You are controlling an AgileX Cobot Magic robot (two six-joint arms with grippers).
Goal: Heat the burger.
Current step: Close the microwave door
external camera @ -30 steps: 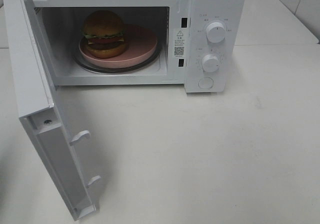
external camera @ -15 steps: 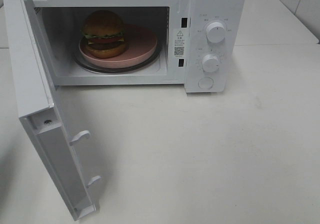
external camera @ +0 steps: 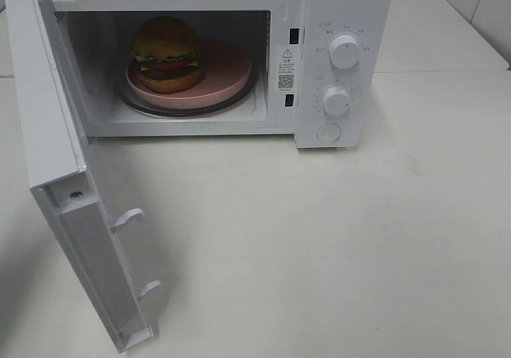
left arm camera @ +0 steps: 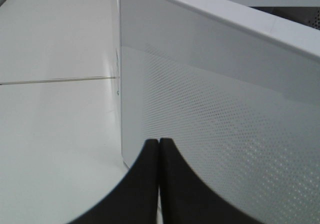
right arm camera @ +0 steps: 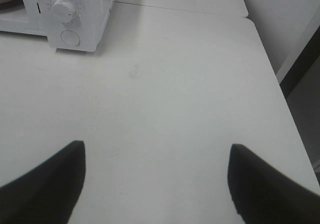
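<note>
A matte white desk [external camera: 359, 238] fills most of the scene, with a thin seam [external camera: 439, 72] running across it beside the white box-shaped microwave oven [external camera: 343, 6]. Behind the microwave, on its control-panel side, a pale tiled wall [external camera: 489, 6] rises at the desk's far edge.

The microwave's white hinged door [external camera: 48, 118] is swung wide open. Inside the cavity the tall burger with a glossy brown bun, green lettuce, red tomato and dark patty [external camera: 165, 54] stands upright on a round pink plate [external camera: 227, 70], towards the plate's door-side edge. The plate rests on the glass turntable [external camera: 192, 109]. On the microwave's front panel sit two white round knobs, one above [external camera: 345, 50] the other [external camera: 336, 100], with a round white button [external camera: 328, 133] below them.

The high view shows the burger and the cavity but neither arm. The left wrist view alone shows the door's outer face [left arm camera: 225, 149] with its dotted mesh window, seen close. The right wrist view alone shows the desk's far corner and a dark gap beyond it, with the microwave's panel [right arm camera: 75, 14] well away.

The left end effector [left arm camera: 159, 149] is clenched, its black fingers pressed together and empty, just beside the door's outer face; contact cannot be told. The right end effector [right arm camera: 157, 154] is released, fingers wide apart over bare desk, well clear of the microwave, holding nothing.
</note>
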